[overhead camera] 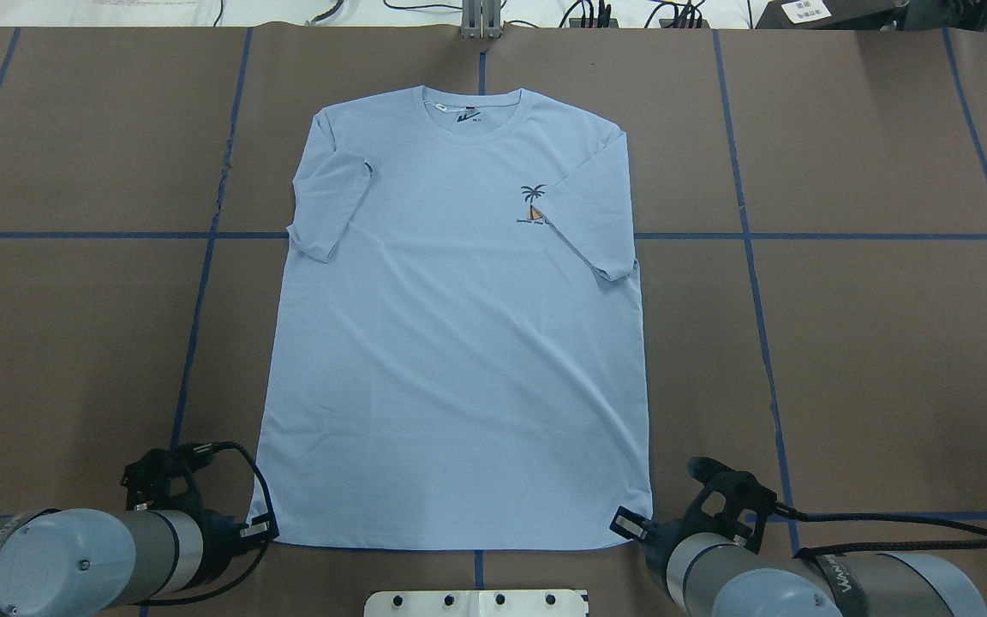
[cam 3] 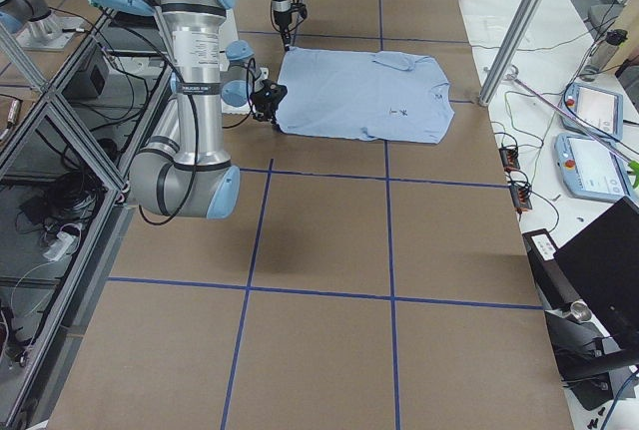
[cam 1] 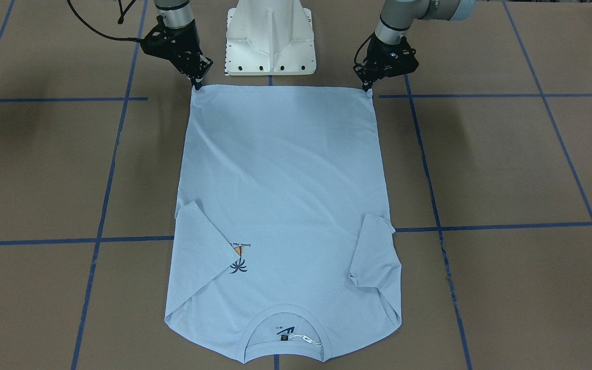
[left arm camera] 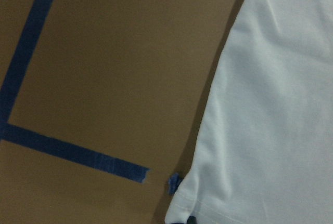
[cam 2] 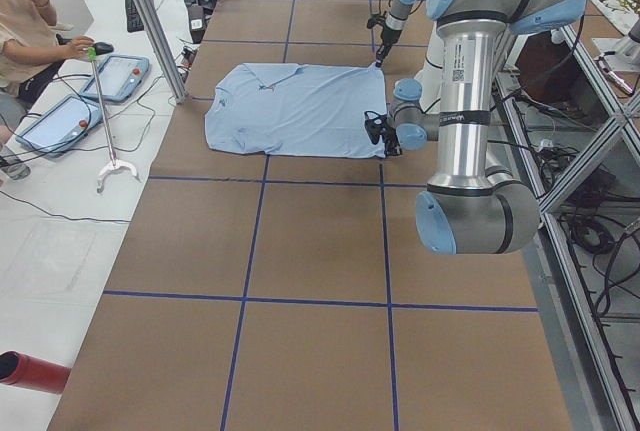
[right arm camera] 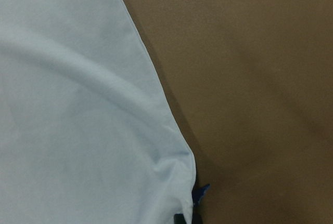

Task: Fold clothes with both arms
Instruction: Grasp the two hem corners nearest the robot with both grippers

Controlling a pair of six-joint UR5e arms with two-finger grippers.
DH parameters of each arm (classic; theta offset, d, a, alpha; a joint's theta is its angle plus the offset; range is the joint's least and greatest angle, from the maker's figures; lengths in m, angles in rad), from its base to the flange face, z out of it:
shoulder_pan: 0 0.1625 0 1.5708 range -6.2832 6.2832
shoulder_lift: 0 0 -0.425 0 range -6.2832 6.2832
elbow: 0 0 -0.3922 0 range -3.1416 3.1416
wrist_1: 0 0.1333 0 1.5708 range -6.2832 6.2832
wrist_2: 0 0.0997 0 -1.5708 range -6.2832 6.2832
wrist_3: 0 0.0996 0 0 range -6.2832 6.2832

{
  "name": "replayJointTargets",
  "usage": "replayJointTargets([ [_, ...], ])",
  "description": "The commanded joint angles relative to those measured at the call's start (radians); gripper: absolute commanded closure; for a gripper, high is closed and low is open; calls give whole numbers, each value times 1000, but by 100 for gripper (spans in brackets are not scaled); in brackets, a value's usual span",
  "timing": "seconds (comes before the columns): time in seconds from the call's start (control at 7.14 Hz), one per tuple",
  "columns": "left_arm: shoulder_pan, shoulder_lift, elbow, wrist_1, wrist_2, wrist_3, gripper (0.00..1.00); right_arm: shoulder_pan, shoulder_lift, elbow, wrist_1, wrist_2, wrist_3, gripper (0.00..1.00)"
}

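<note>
The light blue T-shirt (cam 1: 285, 180) lies flat, front up, with its collar at the far side from me and both sleeves folded inward. It also shows in the overhead view (overhead camera: 459, 343). The palm-tree print (overhead camera: 533, 204) is partly covered by one sleeve. My left gripper (cam 1: 367, 90) is shut on the left hem corner, low at the table; in the overhead view it (overhead camera: 269, 530) sits at that corner. My right gripper (cam 1: 197, 85) is shut on the other hem corner (overhead camera: 626, 523). The wrist views show the corner cloth (left arm camera: 281, 104) (right arm camera: 67, 104) bunched at the fingertips.
The white pedestal base (cam 1: 270, 36) stands just behind the hem between the arms. Blue tape lines (cam 1: 121, 97) cross the brown table cover. A seated operator (cam 2: 30, 21) and two tablets (cam 2: 110, 76) are beyond the table's far edge.
</note>
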Motion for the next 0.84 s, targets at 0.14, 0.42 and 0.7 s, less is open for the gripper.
replayJointTargets([
  [0.14, 11, -2, -81, 2, 8, -25, 100, 2, -110, 97, 4, 2, -4, 100],
  [0.42, 83, 1, -150, 2, 23, -109, 100, -26, -150, 155, 4, 3, -3, 100],
  [0.7, 120, -5, -201, 28, 23, -237, 100, -44, -193, 241, 1, 3, -1, 100],
])
